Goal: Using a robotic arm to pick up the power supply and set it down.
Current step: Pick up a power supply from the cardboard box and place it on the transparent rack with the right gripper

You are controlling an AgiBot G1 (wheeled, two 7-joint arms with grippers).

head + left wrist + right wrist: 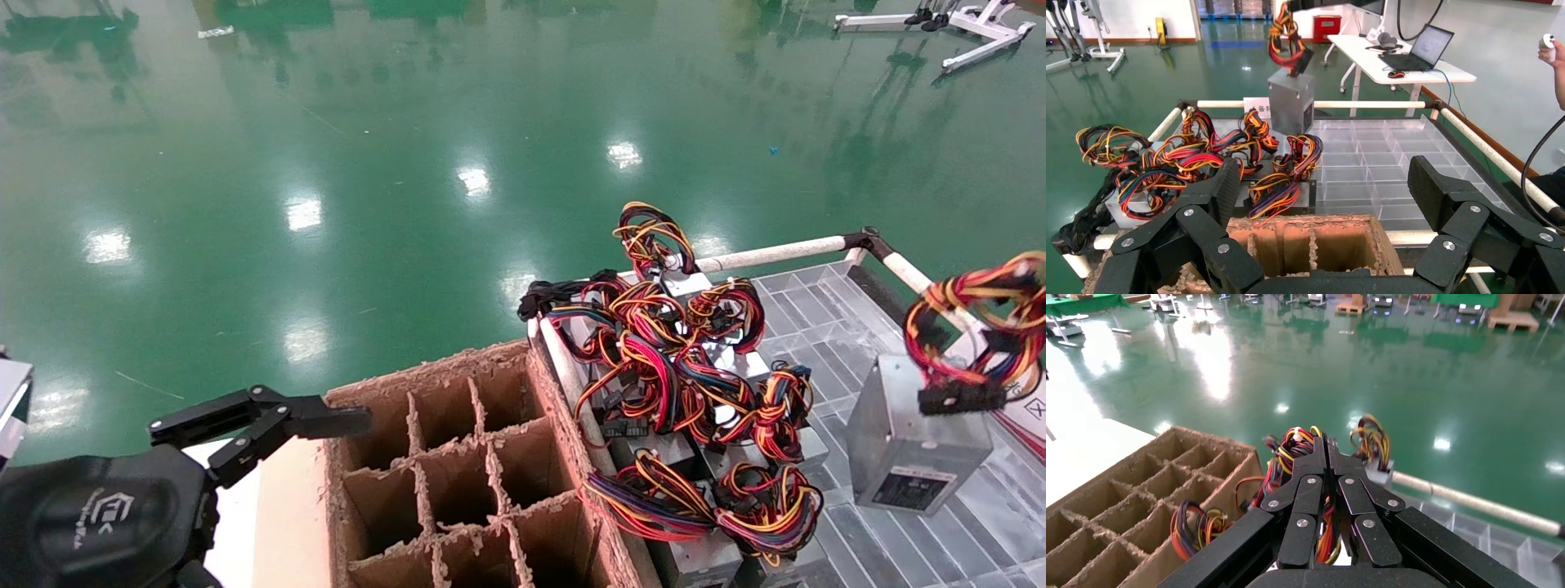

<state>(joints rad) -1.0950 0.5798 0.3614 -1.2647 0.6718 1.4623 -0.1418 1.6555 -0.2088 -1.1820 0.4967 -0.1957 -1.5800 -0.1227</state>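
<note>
My right hand (1326,447), its black fingers pressed together on a loop of red, yellow, orange and black wires (981,327), holds the power supply (915,441) by that bundle at the right end of the cart; in the head view the hand itself lies outside the picture, and only the wires rise to the edge. The grey metal box hangs tilted over the clear plastic divider tray (825,318), and I cannot tell whether its lower corner touches the tray. In the left wrist view the same box (1291,101) stands out against the far white rail (1364,104) of the cart with its wires looped above it. My left hand (270,420) hovers low on my left with its fingers spread wide apart and holding nothing, just beside the far left corner of the brown cardboard divider box (458,490). Between that box and the held unit lies a heap of other grey power supplies (678,384), their bundles tangled with purple and blue strands among the red and yellow. Behind everything stretches the glossy green floor (327,163).
</note>
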